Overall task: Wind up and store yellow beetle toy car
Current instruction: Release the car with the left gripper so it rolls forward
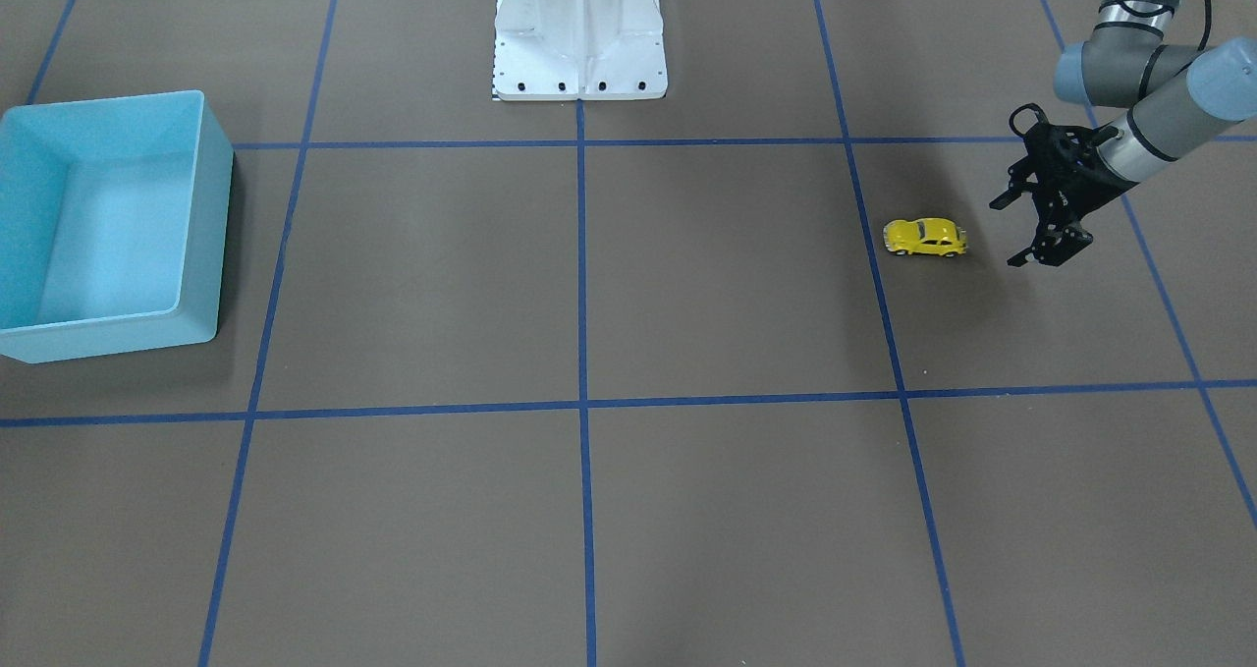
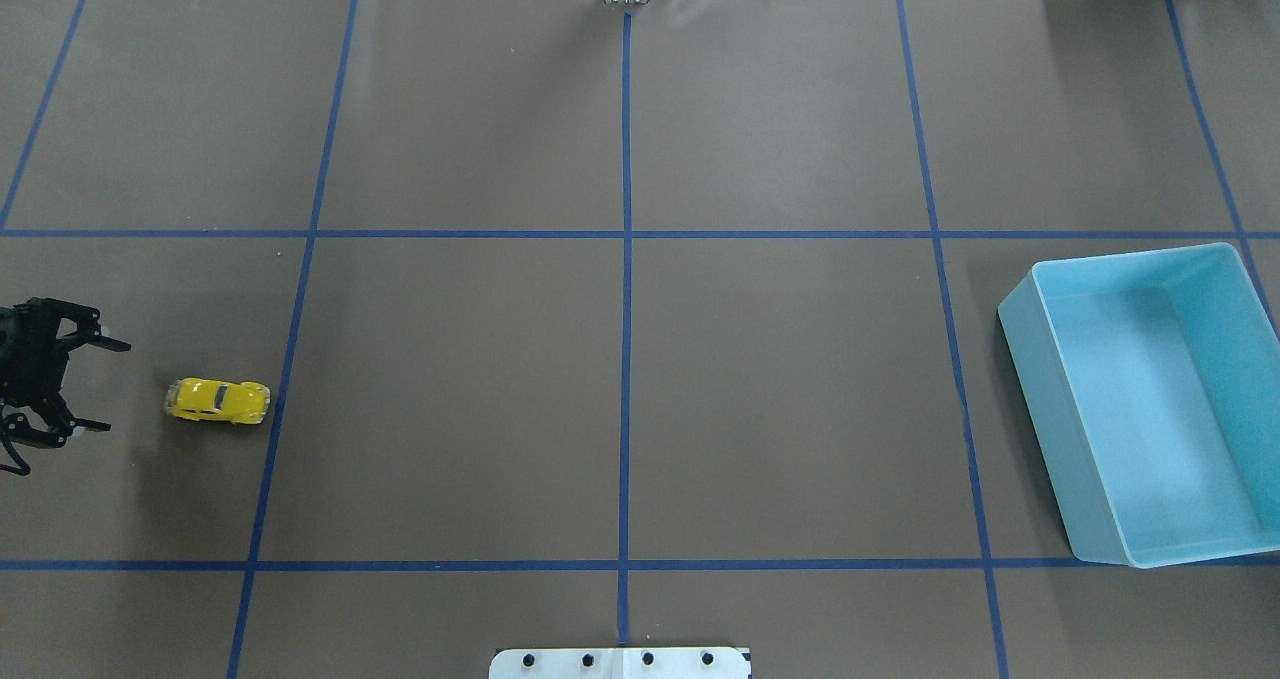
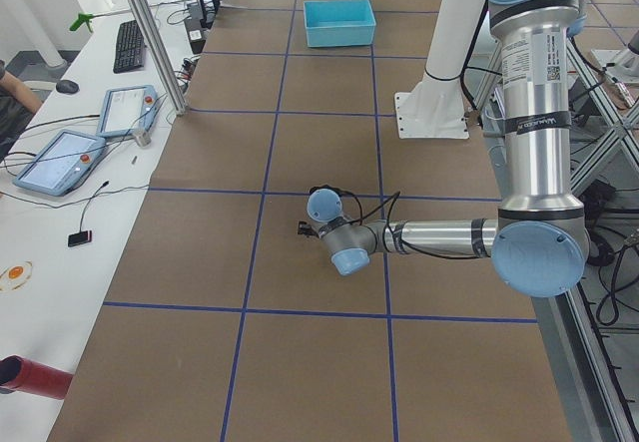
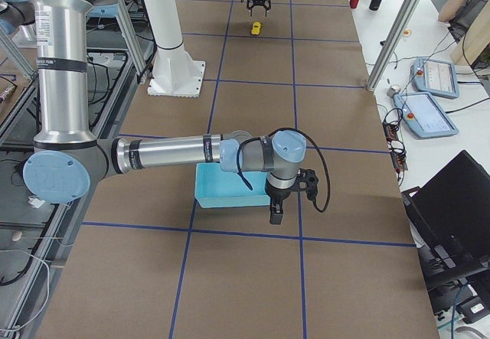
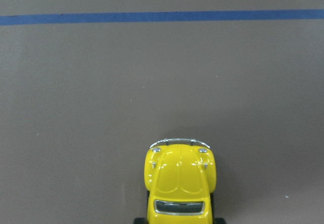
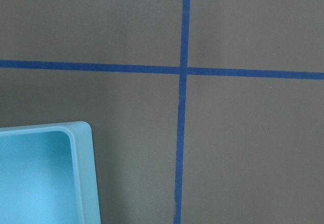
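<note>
The yellow beetle toy car (image 1: 925,238) stands on its wheels on the brown table, small and alone in a taped square. In the overhead view the car (image 2: 218,400) lies just right of my left gripper (image 2: 112,386), which hovers open and apart from it, fingers pointing at the car. The left wrist view has the car (image 5: 179,183) close at the bottom centre. My right gripper (image 4: 285,201) shows only in the right side view, beside the light blue bin (image 4: 222,193); it is open.
The light blue bin (image 2: 1120,259) sits with nothing in it at the table's far side from the car, and its corner (image 6: 81,173) shows in the right wrist view. The white robot base (image 1: 579,38) stands mid-table. Blue tape lines grid the mat.
</note>
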Controlling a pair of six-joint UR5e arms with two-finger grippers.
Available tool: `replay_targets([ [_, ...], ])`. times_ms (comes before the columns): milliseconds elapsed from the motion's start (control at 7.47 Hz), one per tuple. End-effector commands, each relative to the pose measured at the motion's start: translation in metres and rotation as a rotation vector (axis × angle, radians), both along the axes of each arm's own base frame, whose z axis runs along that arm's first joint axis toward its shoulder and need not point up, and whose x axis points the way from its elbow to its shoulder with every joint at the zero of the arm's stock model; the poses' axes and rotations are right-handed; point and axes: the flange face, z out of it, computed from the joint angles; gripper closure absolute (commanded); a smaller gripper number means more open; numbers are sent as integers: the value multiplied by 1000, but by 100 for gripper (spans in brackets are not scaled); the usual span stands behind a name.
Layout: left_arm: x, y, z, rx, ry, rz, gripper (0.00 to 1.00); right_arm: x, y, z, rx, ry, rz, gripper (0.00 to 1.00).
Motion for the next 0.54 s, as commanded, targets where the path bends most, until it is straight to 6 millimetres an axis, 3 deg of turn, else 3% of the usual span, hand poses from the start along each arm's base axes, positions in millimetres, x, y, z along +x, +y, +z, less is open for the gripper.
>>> replay_targets([
  [0, 0, 0, -1, 3, 2, -1, 0, 0, 0, 0, 1, 0, 0, 0],
  [402, -3, -2, 0, -3, -1, -11, 0, 0, 0, -1, 3, 0, 0, 0],
])
